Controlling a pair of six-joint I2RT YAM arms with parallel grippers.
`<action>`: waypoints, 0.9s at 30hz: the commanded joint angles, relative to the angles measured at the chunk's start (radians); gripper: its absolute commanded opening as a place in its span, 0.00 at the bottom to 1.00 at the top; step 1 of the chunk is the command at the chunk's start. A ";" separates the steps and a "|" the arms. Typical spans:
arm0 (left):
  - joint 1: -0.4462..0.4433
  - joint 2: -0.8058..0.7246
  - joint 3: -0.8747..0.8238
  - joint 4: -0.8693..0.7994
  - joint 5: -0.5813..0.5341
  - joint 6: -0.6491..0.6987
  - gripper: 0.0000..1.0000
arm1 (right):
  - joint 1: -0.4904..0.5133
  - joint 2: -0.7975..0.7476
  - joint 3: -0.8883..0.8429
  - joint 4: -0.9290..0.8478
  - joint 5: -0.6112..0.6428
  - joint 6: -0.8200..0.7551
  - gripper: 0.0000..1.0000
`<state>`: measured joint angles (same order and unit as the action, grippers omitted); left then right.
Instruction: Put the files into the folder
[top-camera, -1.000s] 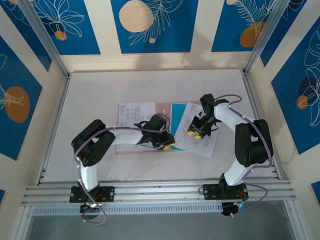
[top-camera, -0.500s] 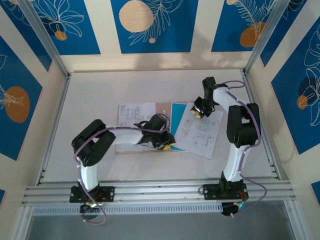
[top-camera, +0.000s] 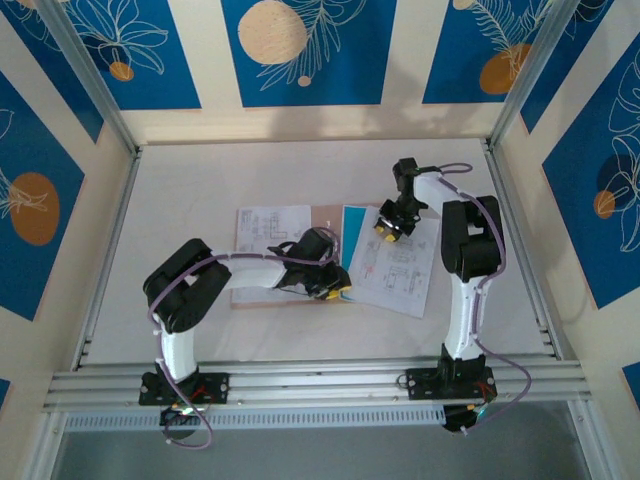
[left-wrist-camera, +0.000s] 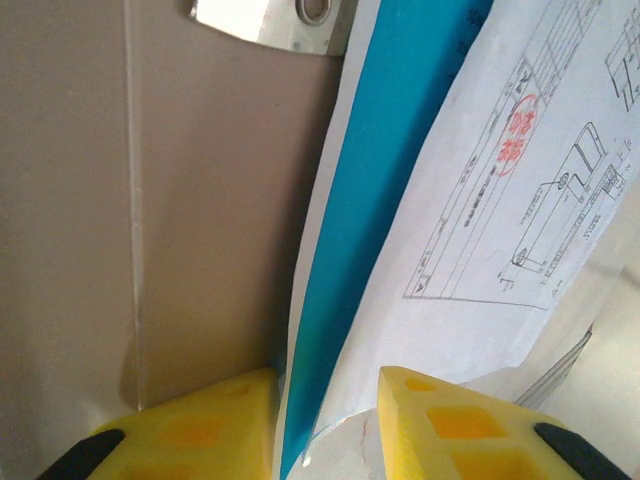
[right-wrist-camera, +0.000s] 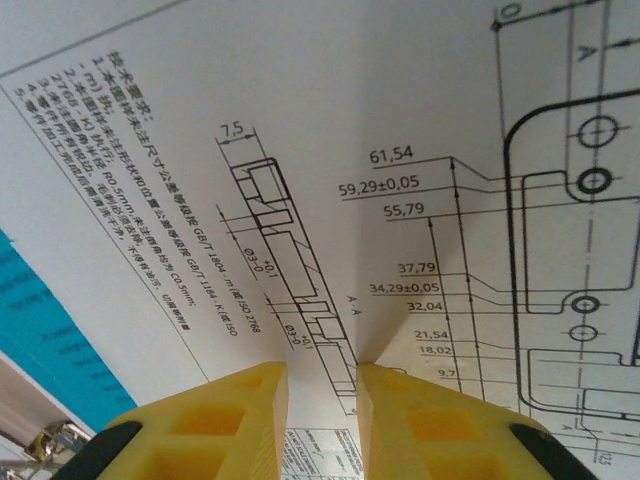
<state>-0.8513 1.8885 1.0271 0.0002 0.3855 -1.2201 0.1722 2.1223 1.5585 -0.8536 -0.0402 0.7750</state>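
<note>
Left hand (left-wrist-camera: 325, 430) straddles the edge of the teal-blue sheet (left-wrist-camera: 400, 130), fingers parted, beside the pinkish-tan folder (left-wrist-camera: 150, 220), whose metal clip (left-wrist-camera: 270, 15) shows beyond. Right hand (right-wrist-camera: 322, 400), fingers nearly together, rests its tips on the engineering drawing (right-wrist-camera: 350, 120), which overlaps the teal-blue sheet. Whether it nips the paper I cannot tell. Another printed sheet (top-camera: 272, 225) lies on the folder, with the left forearm (top-camera: 260, 272) across it, above the bench (top-camera: 200, 180).

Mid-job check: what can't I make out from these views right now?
- Top view: the near part of the pinkish-tan card folder, covered by the left arm.
- Left wrist view: where the teal-blue sheet ends between the left tool fingers, cut off by the frame bottom.
- Right wrist view: whether the right tool touches the white printed paper sheet; its fingertips block the contact.
</note>
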 joint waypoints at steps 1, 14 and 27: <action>-0.002 0.016 0.008 -0.042 0.001 0.031 0.32 | 0.019 0.034 0.019 -0.030 -0.030 -0.034 0.27; -0.002 0.007 -0.009 -0.035 -0.011 0.027 0.28 | 0.040 0.083 0.096 -0.034 -0.056 -0.031 0.27; 0.000 0.010 -0.008 -0.041 -0.012 0.031 0.22 | 0.067 0.117 0.126 -0.044 -0.069 -0.115 0.27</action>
<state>-0.8513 1.8885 1.0267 -0.0143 0.3840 -1.2022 0.2337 2.1990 1.6718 -0.8650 -0.0971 0.7040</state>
